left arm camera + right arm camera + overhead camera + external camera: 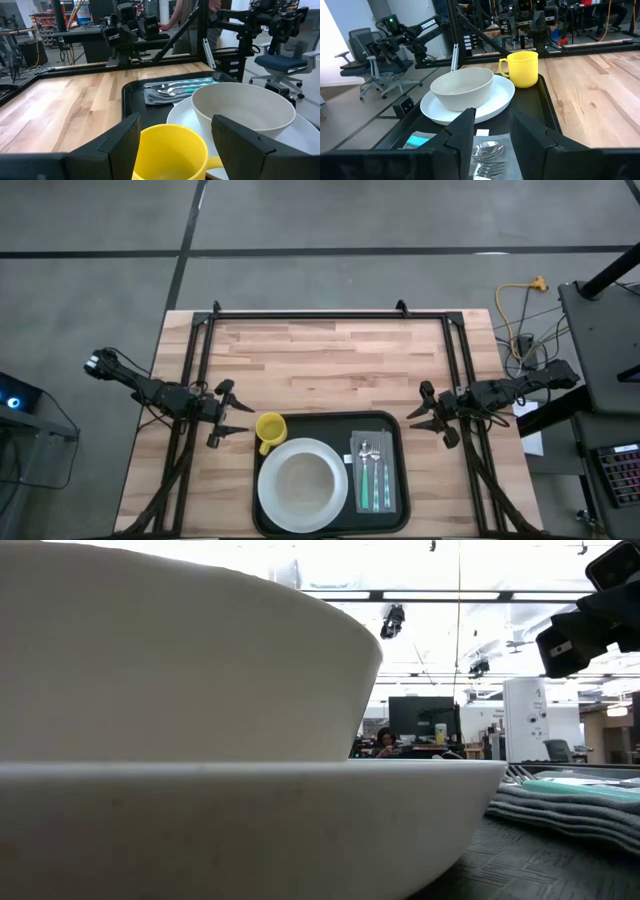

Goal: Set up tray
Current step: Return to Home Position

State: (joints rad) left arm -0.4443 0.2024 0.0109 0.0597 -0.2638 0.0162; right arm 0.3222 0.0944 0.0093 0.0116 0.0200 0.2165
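High view: we see a yellow mug (269, 430), a white bowl (300, 480) on its plate (265, 498) and cutlery (372, 470) on a grey napkin (388, 505) filling the tray (330, 423), which lies between the left gripper (232, 413) and right gripper (425, 415), both spread open, empty.

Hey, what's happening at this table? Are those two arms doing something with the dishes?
Two robot arms are laying out a meal tray, and it looks finished. The black tray holds a white plate with a bowl on it, a yellow mug in one corner, and cutlery lined up on a gray napkin. The left tool hangs open beside the mug, and the right tool hangs open off the tray's other side. Neither holds anything.
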